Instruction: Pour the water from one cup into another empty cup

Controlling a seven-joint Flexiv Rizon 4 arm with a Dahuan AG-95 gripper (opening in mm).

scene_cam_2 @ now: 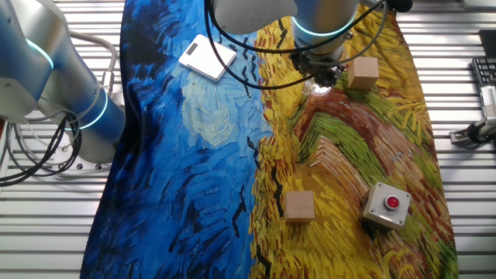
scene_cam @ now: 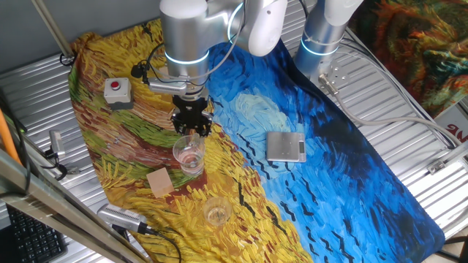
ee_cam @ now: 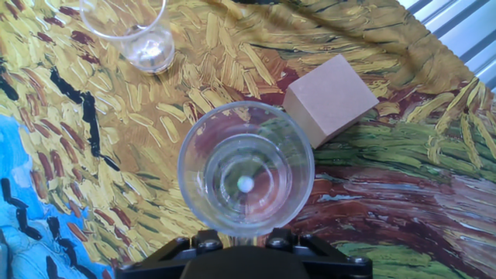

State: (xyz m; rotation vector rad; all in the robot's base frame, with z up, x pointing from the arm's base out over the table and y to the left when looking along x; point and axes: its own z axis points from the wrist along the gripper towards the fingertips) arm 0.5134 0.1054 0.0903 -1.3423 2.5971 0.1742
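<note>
The tall clear tumbler (scene_cam: 189, 154) stands upright on the yellow part of the cloth. In the hand view the tumbler (ee_cam: 246, 170) is straight below me, with glints of water at its bottom. My gripper (scene_cam: 191, 134) hangs right over its far rim, jaws only partly open, narrower than the tumbler; I see no fingers pressing on the glass. In the other fixed view my gripper (scene_cam_2: 321, 77) hides most of the tumbler. The short clear cup (scene_cam: 217, 212) stands nearer the table's front; it also shows at the top left of the hand view (ee_cam: 138, 35).
A wooden block (scene_cam: 159, 181) (ee_cam: 329, 97) lies close beside the tumbler. A second block (scene_cam_2: 299, 206) and a red-button box (scene_cam_2: 385, 205) (scene_cam: 117, 91) sit farther off. A flat grey scale (scene_cam: 285, 146) lies on the blue part. A second arm's base (scene_cam: 322, 36) stands at the back.
</note>
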